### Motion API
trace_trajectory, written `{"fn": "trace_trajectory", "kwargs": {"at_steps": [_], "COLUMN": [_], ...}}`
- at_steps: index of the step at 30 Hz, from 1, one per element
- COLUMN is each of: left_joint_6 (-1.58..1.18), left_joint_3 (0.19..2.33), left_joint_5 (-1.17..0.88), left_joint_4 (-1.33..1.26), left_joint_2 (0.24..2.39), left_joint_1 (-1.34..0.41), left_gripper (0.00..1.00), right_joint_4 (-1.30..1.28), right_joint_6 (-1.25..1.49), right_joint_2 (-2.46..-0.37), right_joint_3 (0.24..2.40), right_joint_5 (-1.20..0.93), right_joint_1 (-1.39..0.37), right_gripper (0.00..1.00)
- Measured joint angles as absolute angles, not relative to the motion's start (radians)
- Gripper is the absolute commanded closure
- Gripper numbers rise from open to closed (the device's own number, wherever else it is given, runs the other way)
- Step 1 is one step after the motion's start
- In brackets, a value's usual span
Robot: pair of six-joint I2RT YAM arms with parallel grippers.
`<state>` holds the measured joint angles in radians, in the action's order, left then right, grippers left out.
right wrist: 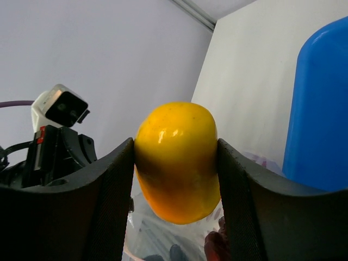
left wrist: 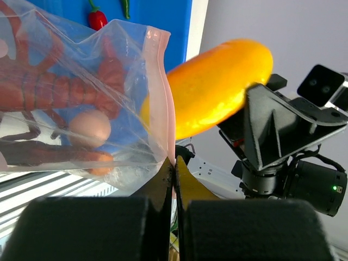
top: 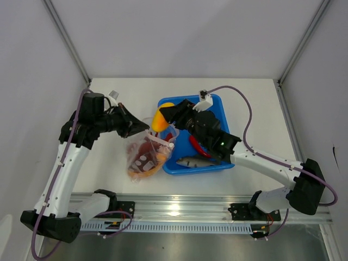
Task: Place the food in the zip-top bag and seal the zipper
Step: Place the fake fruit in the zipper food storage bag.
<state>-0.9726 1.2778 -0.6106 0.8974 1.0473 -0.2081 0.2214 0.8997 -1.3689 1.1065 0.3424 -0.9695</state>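
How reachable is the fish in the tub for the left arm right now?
Probably not. The left arm has its jaws shut on the edge of the bag, and the right arm, holding the mango, stretches across the tub right beside the fish.

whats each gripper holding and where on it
Right gripper clamps the smooth yellow toy mango across its sides. Left gripper pinches the crinkly clear plastic bag at its pink mouth strip.
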Motion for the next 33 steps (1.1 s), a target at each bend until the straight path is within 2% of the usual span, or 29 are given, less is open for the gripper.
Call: {"fn": "trace_trajectory", "kwargs": {"at_steps": [18, 33], "left_joint_6": [-1.006, -1.006], "left_joint_3": [1.255, 1.257], "left_joint_5": [-0.645, -0.659], "left_joint_4": [0.847, 0.848], "left_joint_2": [1.066, 1.067], "left_joint_1": [-0.207, -0.206], "left_gripper": [0.99, 0.99], "right_joint_4": [0.23, 0.253], "right_joint_6": [0.889, 0.888], "right_joint_2": [-1.323, -1.389], "right_joint_3": [1.075, 1.018], "right_joint_5": [0.359, 0.344], "right_joint_1": [-1.008, -1.055], "right_gripper": [0.91, 0.88]}}
